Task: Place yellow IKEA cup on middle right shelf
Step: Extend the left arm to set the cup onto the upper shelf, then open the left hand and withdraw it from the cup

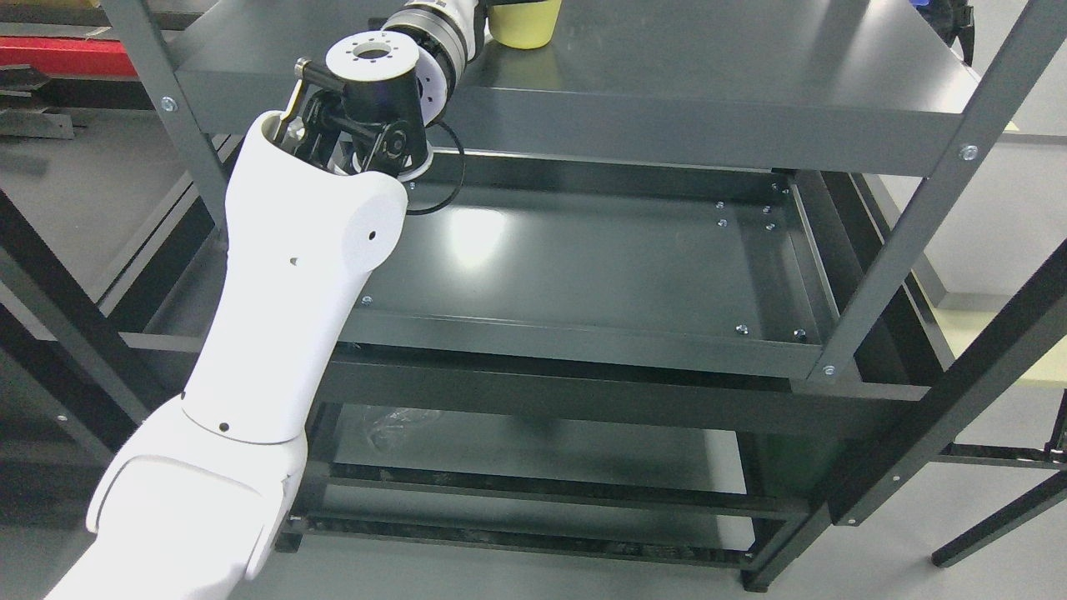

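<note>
Reaching up the frame's left, the white left arm [275, 333] meets the dark grey metal top shelf [708, 75].
Its hand is cut off at the top edge beside the yellow plastic cup [523, 25]; grip cannot be told.

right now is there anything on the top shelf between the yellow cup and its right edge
No. In the head view, the top shelf is bare from the yellow cup to its right edge.
</note>
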Controlling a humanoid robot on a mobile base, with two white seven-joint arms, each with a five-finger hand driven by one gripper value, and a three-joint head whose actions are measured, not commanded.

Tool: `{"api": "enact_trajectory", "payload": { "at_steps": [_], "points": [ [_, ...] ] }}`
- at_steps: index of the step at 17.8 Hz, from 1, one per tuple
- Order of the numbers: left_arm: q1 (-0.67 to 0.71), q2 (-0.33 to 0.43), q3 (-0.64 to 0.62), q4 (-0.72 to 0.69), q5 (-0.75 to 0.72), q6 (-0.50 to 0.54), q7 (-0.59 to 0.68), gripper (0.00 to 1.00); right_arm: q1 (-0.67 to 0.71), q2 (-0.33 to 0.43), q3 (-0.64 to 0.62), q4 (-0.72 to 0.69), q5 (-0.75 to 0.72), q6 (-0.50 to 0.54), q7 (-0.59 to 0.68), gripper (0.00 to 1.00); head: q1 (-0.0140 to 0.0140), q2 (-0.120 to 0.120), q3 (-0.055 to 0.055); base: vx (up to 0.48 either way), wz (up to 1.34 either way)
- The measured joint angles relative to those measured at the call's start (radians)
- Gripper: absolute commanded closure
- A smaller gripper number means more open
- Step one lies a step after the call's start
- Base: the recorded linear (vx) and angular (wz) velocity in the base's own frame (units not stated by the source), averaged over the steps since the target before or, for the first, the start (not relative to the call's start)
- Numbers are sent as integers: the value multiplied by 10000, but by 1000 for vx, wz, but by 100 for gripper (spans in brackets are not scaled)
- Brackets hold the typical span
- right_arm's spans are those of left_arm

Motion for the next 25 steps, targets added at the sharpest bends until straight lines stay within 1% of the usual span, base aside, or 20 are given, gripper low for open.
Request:
{"api": "enact_trajectory", "payload": {
  "at_steps": [9, 15, 18, 21, 23, 25],
  "points": [
    [-7, 0, 111, -543, -46, -165, 0, 1, 0, 0, 0, 0, 0, 0, 0, 1, 0, 0, 0, -1, 4],
    [-17, 1, 253, -817, -414, -1054, 10, 1, -1, 0, 0, 0, 0, 0, 0, 1, 0, 0, 0, -44, 73],
    [-19, 1, 301, -975, -502, -1418, -355, 1, -1, 0, 0, 0, 0, 0, 0, 1, 0, 0, 0, -90, -1],
    [-17, 1, 330, -1155, -551, -1544, -794, 1, 0, 0, 0, 1, 0, 0, 0, 1, 0, 0, 0, -109, -136],
    [24, 0, 348, -1319, -559, -1574, -1220, 1, 2, 0, 0, 1, 0, 0, 0, 1, 0, 0, 0, -107, -101],
    [143, 1, 365, -1501, -565, -1605, -2006, 1, -1, 0, 0, 1, 0, 0, 0, 1, 0, -1, 0, -108, -16]
  ]
}}
